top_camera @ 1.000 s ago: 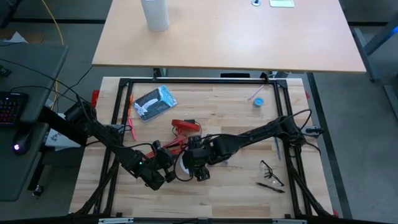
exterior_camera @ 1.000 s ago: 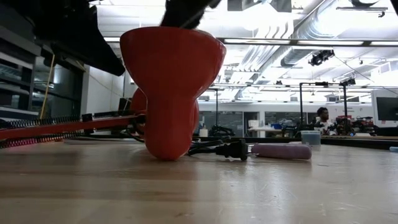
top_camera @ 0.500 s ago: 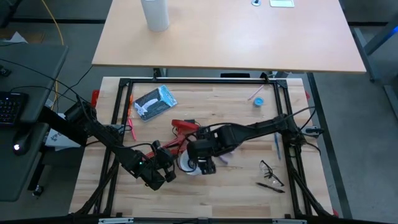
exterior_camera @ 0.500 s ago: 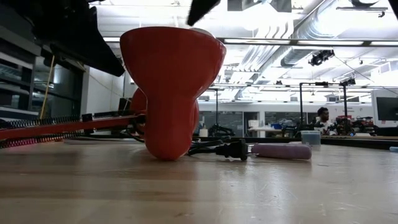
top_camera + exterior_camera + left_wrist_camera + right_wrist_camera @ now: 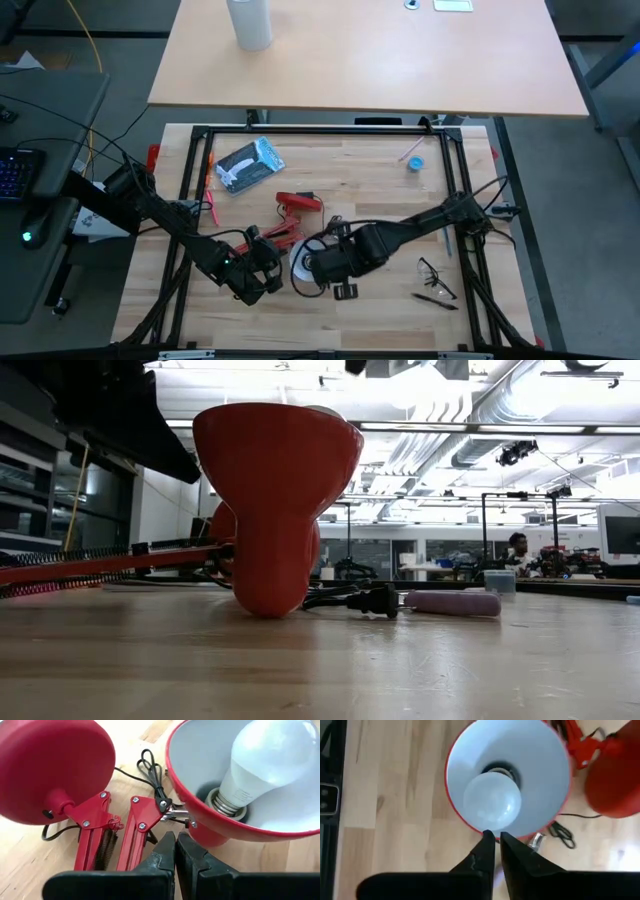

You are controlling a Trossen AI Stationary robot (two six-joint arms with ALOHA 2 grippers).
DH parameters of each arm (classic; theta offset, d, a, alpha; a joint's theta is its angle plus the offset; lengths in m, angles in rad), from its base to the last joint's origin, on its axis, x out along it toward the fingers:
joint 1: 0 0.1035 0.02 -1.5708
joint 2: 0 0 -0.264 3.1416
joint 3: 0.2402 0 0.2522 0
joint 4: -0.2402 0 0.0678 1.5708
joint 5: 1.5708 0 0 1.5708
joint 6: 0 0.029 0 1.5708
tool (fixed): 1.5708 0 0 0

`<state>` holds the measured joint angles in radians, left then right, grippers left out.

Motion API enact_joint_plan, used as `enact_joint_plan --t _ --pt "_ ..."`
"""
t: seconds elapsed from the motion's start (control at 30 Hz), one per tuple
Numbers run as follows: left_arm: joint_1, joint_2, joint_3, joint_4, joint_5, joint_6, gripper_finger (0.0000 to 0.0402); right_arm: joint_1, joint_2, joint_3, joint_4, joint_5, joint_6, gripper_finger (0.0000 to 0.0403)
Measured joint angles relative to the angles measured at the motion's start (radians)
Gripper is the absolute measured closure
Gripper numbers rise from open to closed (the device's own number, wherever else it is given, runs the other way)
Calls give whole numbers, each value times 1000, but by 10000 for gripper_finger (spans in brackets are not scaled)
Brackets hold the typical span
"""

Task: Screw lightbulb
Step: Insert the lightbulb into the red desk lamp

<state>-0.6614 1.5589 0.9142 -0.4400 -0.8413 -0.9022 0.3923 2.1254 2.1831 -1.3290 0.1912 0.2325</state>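
The red lamp's shade [image 5: 275, 490] stands mouth up with its narrow neck on the table. The white lightbulb [image 5: 270, 765] [image 5: 492, 802] sits upright inside it, its grey screw base in the socket [image 5: 222, 802]. My right gripper [image 5: 493, 839] [image 5: 345, 290] hangs shut above the shade's near rim, clear of the bulb, with nothing between its fingers. My left gripper [image 5: 175, 842] [image 5: 272, 278] is shut in the air, well above where the lamp's arm joins the shade. The lamp's round red base [image 5: 50, 765] lies behind. My left gripper's shut fingertips [image 5: 167, 845] hang well above the bracket under the shade's neck [image 5: 175, 815], slanting down from the table's left. They do not touch it.
The lamp's spring arm [image 5: 110, 560] and black cord [image 5: 150, 770] trail across the table. A packet [image 5: 248, 165] and a small blue round object [image 5: 416, 163] lie farther back, and glasses [image 5: 436, 270] and a pen [image 5: 435, 298] at the near right. A black frame [image 5: 320, 130] borders the table.
My right gripper has risen off the shade and moved to the right. It has left the low view almost entirely. The bulb and shade stay where they were.
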Motion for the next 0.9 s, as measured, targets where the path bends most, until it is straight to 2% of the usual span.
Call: enact_joint_plan --t 0.17,0.27,0.5,0.67,0.9 --pt "2 0 0 72 52 110 401 -10 0 -90 84 -95 14 399" --pt "2 0 0 97 78 145 401 -5 0 -115 100 -106 4 402" --pt "2 0 0 112 100 154 401 -8 -1 -120 164 -90 19 402" --pt "20 0 0 135 128 215 401 -12 0 -120 141 -89 0 402" --pt "47 0 0 149 133 219 401 -19 0 -120 136 -62 -35 403"
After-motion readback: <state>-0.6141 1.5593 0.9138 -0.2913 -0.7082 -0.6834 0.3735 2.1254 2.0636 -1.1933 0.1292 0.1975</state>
